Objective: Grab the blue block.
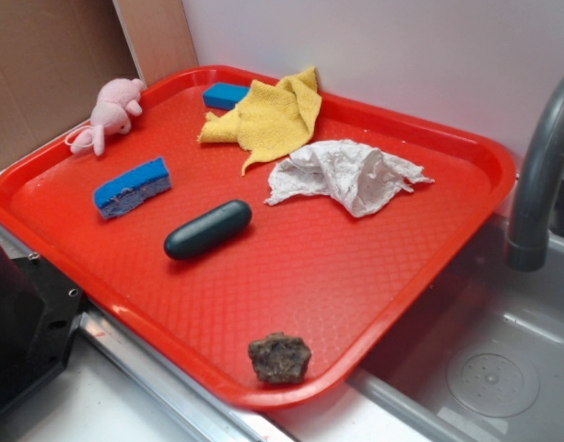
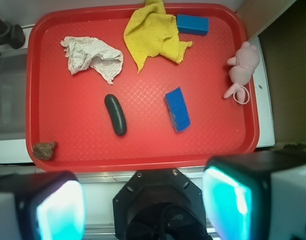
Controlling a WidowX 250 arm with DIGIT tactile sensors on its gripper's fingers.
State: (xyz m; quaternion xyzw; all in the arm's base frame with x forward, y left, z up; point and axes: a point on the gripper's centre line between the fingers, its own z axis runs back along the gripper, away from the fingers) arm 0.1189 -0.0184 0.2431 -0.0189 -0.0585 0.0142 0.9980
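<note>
In the exterior view, the blue block (image 1: 225, 95) lies in the far left corner of the red tray (image 1: 374, 304), touching the yellow cloth (image 1: 269, 117), which hides one end of it. No end effector appears here, so nothing is grabbed yet.

In the wrist view, the end effector (image 2: 143, 202) stands released, its pads wide apart, near the tray's front edge. The whole approach remains. The blue sponge (image 2: 177, 108) could be confused with the block.

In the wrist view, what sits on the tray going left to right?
Brown rock → crumpled white paper towel → dark capsule → yellow cloth → blue-topped sponge → blue block → pink plush toy on the tray's right rim. The sponge and block overlap in span; I ordered them by their centres.
</note>
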